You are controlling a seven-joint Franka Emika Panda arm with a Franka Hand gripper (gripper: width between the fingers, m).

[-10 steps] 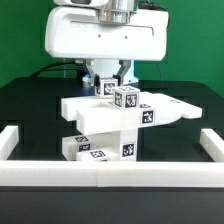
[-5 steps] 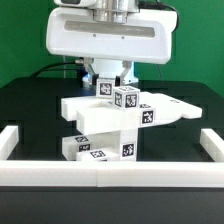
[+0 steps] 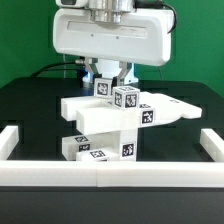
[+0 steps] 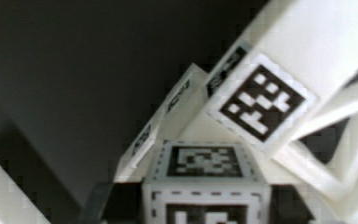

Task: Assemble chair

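Observation:
The partly built white chair (image 3: 110, 120) stands in the middle of the black table, a stack of tagged slabs and bars with a wing reaching toward the exterior view's right. A short tagged post (image 3: 126, 98) rises from its top. My gripper (image 3: 108, 80) hangs straight above the chair's back part, shut on a small white tagged post (image 3: 103, 88) that sits on the chair. In the wrist view that post (image 4: 201, 180) fills the space between the jaws, with the chair's tagged bars (image 4: 259, 95) beyond it. The fingertips show on either side of the post.
White border rails run along the exterior view's left (image 3: 18, 140), right (image 3: 205, 145) and front (image 3: 110, 175). The table top (image 3: 35, 105) is black, with a green backdrop behind the arm.
The arm's white wrist body has stayed at the same height. The tagged post in the gripper has shifted a little toward the exterior view's left. The chair has stayed put.

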